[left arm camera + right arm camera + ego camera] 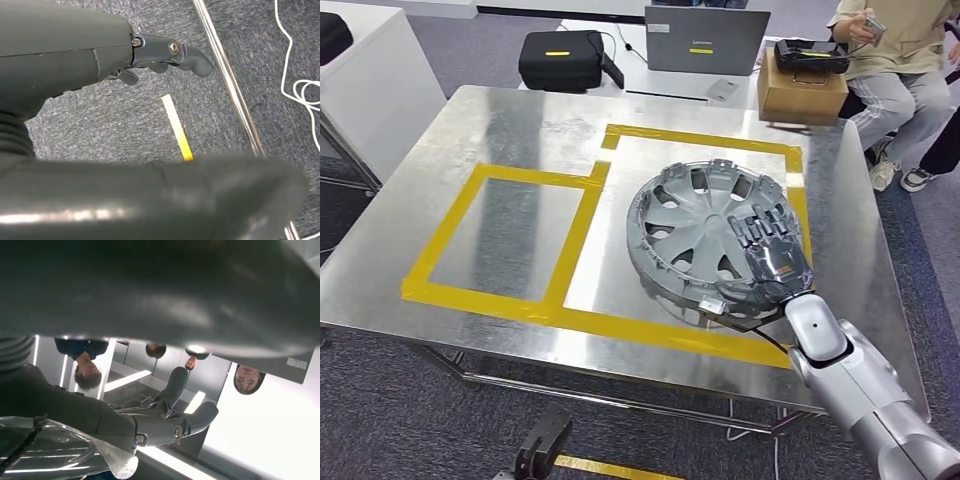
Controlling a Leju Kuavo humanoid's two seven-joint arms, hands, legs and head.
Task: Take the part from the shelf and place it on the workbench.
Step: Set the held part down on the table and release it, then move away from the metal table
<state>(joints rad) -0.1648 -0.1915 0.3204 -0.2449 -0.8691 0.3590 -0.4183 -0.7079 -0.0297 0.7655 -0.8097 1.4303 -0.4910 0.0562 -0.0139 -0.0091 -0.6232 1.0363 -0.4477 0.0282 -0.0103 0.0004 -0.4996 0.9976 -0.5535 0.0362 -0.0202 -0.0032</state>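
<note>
The part is a grey wheel cover (695, 222). It lies on the shiny metal workbench (509, 120), inside the right-hand rectangle of yellow tape (675, 330). My right hand (769, 258) is open above its near right part, gripping nothing. In the right wrist view the dark fingers (170, 426) stretch out beside clear plastic film. My left hand (166, 54) hangs low over the grey carpet, fingers apart and holding nothing; its dark shape also shows in the head view (543, 445).
A second taped rectangle (501, 235) lies on the left half of the bench. Behind the bench stand a black case (561, 58), a laptop (705, 38) and a cardboard box (801, 88). A person (893, 70) sits at the far right. White cables (298, 90) and a bench leg rail (230, 85) lie below.
</note>
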